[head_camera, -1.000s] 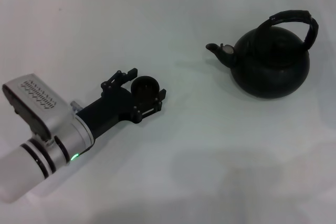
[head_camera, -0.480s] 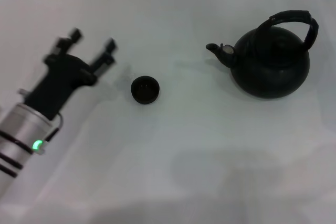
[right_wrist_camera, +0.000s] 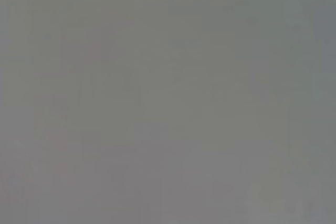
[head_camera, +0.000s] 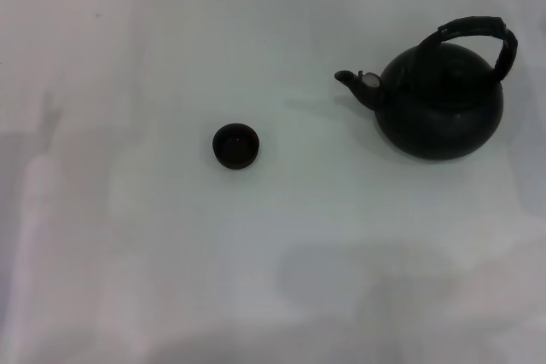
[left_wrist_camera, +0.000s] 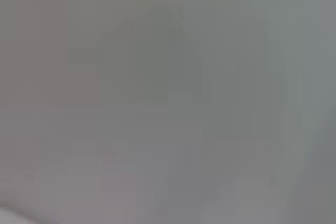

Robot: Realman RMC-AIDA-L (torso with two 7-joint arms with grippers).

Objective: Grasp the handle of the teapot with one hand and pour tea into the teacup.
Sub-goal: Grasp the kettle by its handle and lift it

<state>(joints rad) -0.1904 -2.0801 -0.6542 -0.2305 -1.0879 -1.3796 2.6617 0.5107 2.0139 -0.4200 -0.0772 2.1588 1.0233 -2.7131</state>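
White worktop [head_camera: 281,253] carries the teapot [head_camera: 439,104] at three o'clock, handle [head_camera: 482,31] arching above, spout aimed nine o'clock toward the teacup [head_camera: 235,146]; neither pincer is in view, nearer arm unknowable.

- We see the teapot [head_camera: 440,104], round and matte black, standing upright at the right, spout aimed left.
- Its handle [head_camera: 478,33] arches over the top.
- The teacup [head_camera: 235,146], tiny and dark, sits upright well apart, leftward.

Two obstacles — open table [head_camera: 171,279] around them.
Teacup [head_camera: 235,146] centre-left, teapot [head_camera: 439,100] upper right — a wide gap between.
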